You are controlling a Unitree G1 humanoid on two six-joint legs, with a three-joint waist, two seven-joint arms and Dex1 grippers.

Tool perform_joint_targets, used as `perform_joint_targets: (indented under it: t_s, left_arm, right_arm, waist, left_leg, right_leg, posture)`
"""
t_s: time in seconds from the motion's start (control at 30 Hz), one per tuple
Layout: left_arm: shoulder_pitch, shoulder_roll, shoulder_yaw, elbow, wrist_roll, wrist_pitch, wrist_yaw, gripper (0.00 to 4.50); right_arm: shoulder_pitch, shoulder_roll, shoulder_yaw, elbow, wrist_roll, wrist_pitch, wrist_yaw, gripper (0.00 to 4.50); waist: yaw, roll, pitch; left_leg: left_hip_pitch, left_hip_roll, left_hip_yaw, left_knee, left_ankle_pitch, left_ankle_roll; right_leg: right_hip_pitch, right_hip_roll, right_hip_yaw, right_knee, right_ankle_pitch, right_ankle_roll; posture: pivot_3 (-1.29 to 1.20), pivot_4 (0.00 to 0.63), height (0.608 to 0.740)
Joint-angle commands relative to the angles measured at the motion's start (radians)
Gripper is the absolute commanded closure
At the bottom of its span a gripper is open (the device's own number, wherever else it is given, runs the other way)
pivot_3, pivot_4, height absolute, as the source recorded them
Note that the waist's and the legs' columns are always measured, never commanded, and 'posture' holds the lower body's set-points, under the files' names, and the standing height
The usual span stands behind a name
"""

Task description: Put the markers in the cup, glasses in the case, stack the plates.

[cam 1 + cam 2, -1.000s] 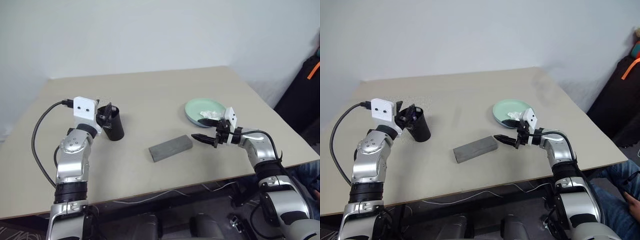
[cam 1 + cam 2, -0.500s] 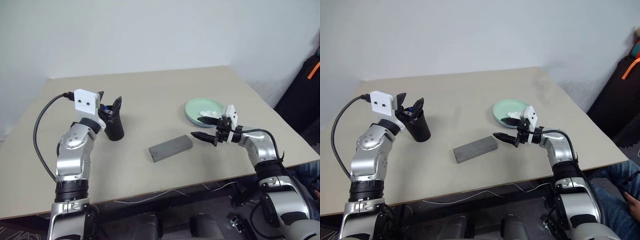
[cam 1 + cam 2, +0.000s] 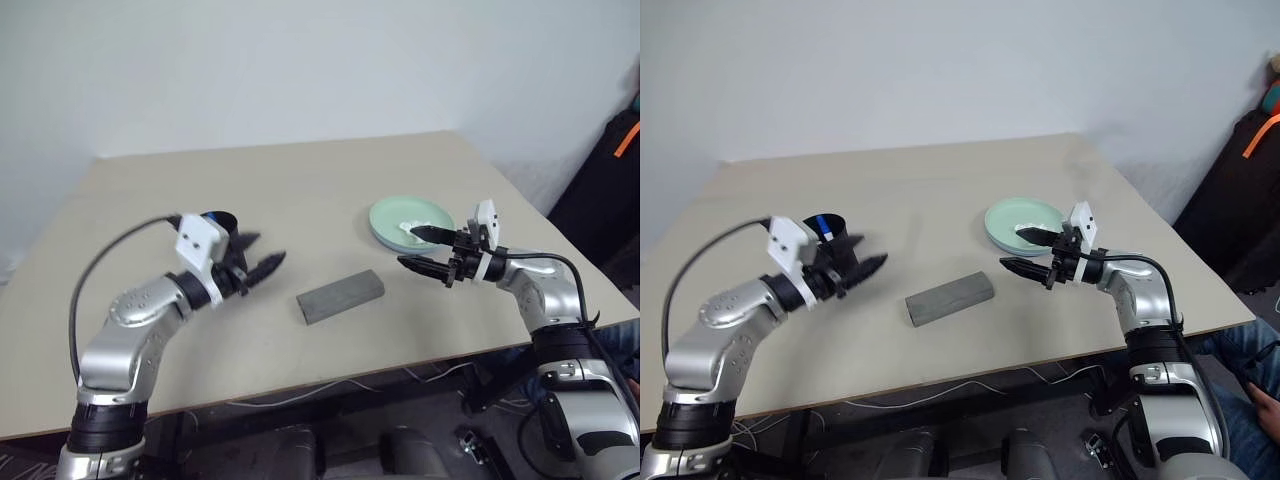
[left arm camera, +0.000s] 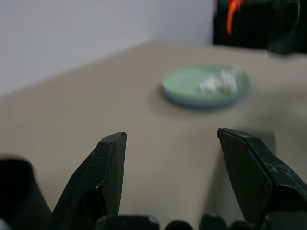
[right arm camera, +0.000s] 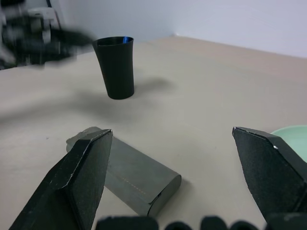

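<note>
- Fingers of left gripper [image 3: 262,268] apart, empty, just beside the cup [image 5: 115,67], pointing toward 3 o'clock.
- Right gripper [image 3: 424,249] fingers wide apart, empty, hovering between the case [image 3: 341,296] and the plates [image 3: 386,222].
- Blue marker cap [image 3: 821,225] shows at cup rim: markers judged in.
- Case shut at table centre; glasses presumably inside, cannot confirm.
- Plates stacked at 2 o'clock, white tissue wad [image 3: 412,227] on top.
- Task looks nearly complete.
</note>
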Motion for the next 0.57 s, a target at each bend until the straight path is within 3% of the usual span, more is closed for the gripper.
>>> perform_joint_targets:
  t_s: [0.03, 0.57]
  left_arm:
    - [-0.006, 0.026, -0.018, 0.043, 0.12, -0.09, 0.046, 1.33]
    - [0.036, -0.052, -0.025, 0.074, 0.19, -0.102, 0.154, 1.33]
  right_arm:
    - [-0.024, -0.024, -0.019, -0.036, 0.012, -0.015, 0.001, 0.16]
    - [0.027, -0.045, -0.022, -0.042, 0.003, -0.038, -0.027, 0.16]
  waist:
    - [0.001, 0.0, 0.0]
    - [0.003, 0.001, 0.0]
  left_leg:
    - [0.0, 0.001, 0.0, 0.0, 0.0, 0.0]
    - [0.0, 0.01, 0.003, -0.001, -0.002, -0.003]
  right_leg:
    - [0.0, -0.001, -0.002, 0.0, 0.0, 0.0]
    - [-0.002, 0.0, -0.013, -0.002, 0.002, -0.004]
  posture:
    - [0.0, 0.0, 0.738]
    - [0.0, 0.0, 0.738]
